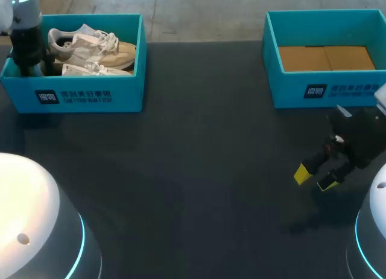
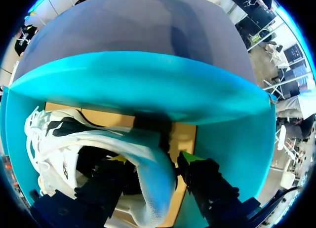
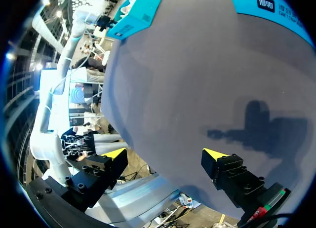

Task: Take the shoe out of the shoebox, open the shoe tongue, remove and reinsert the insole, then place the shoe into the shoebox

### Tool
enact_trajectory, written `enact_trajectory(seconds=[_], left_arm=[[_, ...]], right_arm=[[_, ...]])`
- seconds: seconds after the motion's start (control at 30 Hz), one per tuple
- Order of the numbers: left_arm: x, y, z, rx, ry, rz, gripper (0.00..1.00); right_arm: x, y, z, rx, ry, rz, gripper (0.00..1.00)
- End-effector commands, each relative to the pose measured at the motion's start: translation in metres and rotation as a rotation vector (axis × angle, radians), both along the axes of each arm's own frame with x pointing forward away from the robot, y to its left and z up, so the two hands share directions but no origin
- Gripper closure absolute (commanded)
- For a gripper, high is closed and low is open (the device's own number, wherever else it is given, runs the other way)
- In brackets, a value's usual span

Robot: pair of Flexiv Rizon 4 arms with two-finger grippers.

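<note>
Shoe [image 1: 90,49] sits in far-left shoebox [image 1: 129,92], heel clamped betw fingers of left gripper [image 2: 153,158], right gripper [image 1: 314,179] splayed empty over near-right table [image 1: 199,170]; risk: shallow heel grip slips, or toe snags box wall on lift-out.

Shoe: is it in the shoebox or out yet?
In. The shoe lies inside the left shoebox, low between its walls; the left gripper is at its heel.
</note>
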State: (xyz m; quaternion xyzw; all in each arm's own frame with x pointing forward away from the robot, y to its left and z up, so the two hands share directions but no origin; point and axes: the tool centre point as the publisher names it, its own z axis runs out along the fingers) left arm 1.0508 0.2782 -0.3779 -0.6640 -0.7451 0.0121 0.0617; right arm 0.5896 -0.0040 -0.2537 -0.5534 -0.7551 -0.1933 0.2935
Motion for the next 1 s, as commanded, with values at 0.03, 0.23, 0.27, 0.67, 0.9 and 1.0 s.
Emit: enact_trajectory(seconds=[0.03, 0.23, 0.27, 0.67, 0.9, 1.0], left_arm=[[-0.003, 0.001, -0.001, 0.001, -0.008, 0.006, 0.49], [-0.002, 0.002, -0.006, 0.03, -0.022, 0.009, 1.0], [-0.002, 0.002, -0.006, 0.03, -0.023, 0.008, 1.0], [0.003, 0.003, -0.002, 0.023, -0.038, 0.022, 1.0], [0.012, 0.006, 0.014, -0.004, -0.061, 0.034, 1.0], [0.017, 0.007, 0.019, -0.007, -0.073, 0.036, 1.0]], right_arm=[[-0.001, 0.0, 0.0, -0.003, -0.001, -0.002, 0.0], [-0.001, 0.0, 0.0, -0.003, -0.001, -0.002, 0.0], [-0.001, 0.0, 0.0, -0.003, -0.001, -0.002, 0.0], [-0.001, 0.0, 0.0, -0.003, -0.001, -0.002, 0.0], [-0.001, 0.0, 0.0, -0.003, -0.001, -0.002, 0.0], [-0.001, 0.0, 0.0, -0.003, -0.001, -0.002, 0.0]])
